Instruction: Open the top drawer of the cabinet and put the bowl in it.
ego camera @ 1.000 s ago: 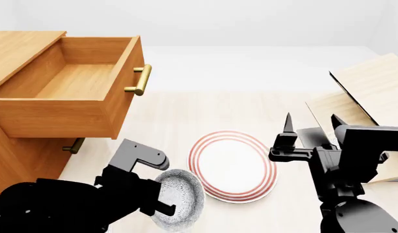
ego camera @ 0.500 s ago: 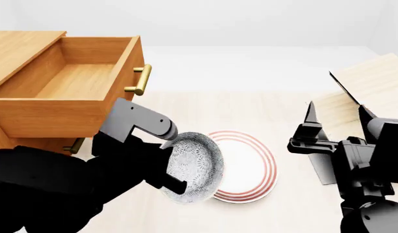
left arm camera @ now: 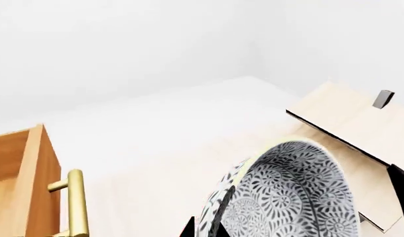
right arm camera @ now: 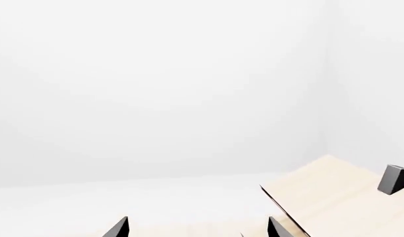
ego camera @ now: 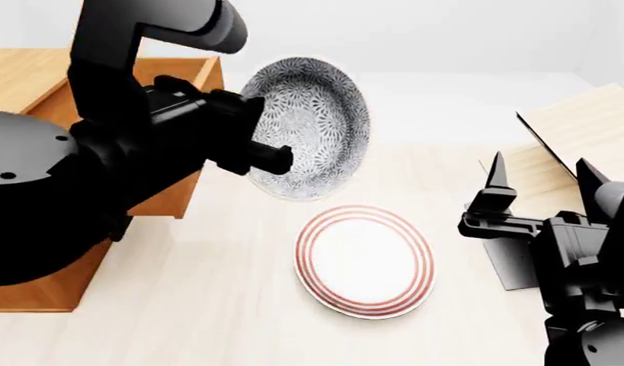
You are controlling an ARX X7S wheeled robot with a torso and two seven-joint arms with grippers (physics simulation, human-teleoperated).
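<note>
I've got the bowl (left arm camera: 290,197) filling my lower right, brass handle (left arm camera: 75,202) and drawer (left arm camera: 24,182) at lower left.

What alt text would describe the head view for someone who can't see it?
The black left arm's fingers hold a grey-blue patterned bowl aloft beside an open orange-brown wooden drawer; below lies a red-ringed white plate.

Pale table (ego camera: 220,305), plate (ego camera: 365,260), cabinet (ego camera: 47,282)

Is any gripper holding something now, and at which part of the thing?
The left gripper holds the bowl by its rim, lifted beside the top drawer. The right gripper is open and holds nothing.
</note>
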